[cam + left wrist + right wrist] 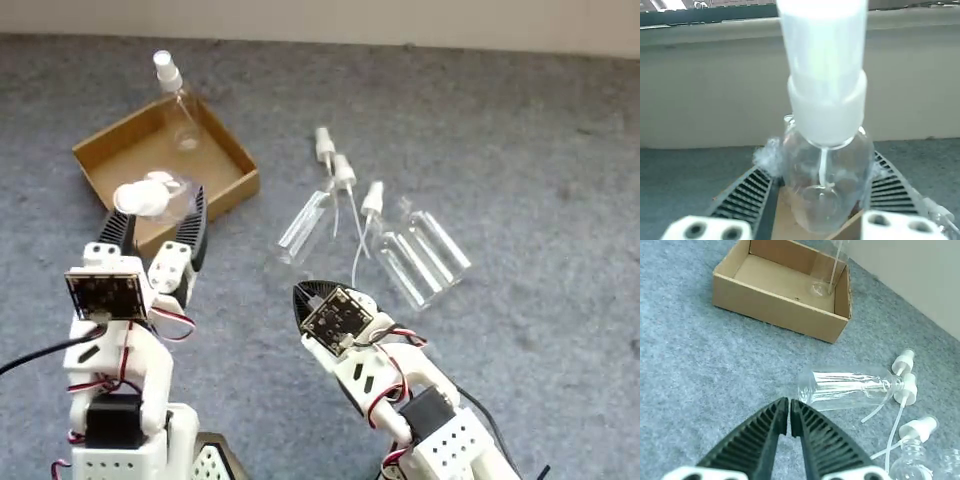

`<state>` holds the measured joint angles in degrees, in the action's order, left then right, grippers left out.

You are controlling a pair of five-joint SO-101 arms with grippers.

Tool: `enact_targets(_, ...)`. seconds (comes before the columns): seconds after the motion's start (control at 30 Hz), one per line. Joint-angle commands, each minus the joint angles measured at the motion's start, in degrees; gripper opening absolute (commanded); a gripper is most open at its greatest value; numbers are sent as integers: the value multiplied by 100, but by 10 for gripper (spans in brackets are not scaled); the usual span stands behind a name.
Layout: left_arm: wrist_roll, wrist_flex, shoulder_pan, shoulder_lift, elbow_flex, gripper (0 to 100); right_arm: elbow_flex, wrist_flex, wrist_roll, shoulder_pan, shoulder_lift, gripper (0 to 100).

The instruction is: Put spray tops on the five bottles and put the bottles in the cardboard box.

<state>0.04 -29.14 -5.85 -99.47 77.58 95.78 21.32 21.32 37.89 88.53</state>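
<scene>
Lying nr cardboard box [125, 160]: loose bottles [305, 225] & spray tops [343, 172].

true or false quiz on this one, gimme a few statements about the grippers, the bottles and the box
1. The left gripper holds a bottle with a spray top on it. True.
2. The right gripper is wide open. False: it is shut, holding nothing.
3. One capped bottle stands in the cardboard box. True.
4. No bottles lie on the carpet. False: three bottles lie there, outside the box.
</scene>
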Motion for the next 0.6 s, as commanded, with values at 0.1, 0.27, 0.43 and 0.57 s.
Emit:
enact_targets(0.1, -246, 18, -804, 2413, -1508, 112, 277, -180, 44, -84, 57, 5)
enact_targets(0.27, -246, 18, -1262, 4022, -2484, 112, 277, -180, 62, -101, 57, 5)
enact_targets(0.43, -255, 343, -1508, 5385, -3143, 113, 286, -180, 53, -92, 57, 5)
enact_targets(0.57, -255, 1248, -1587, 6229, -3187, 112, 338, -180, 53, -92, 57, 5)
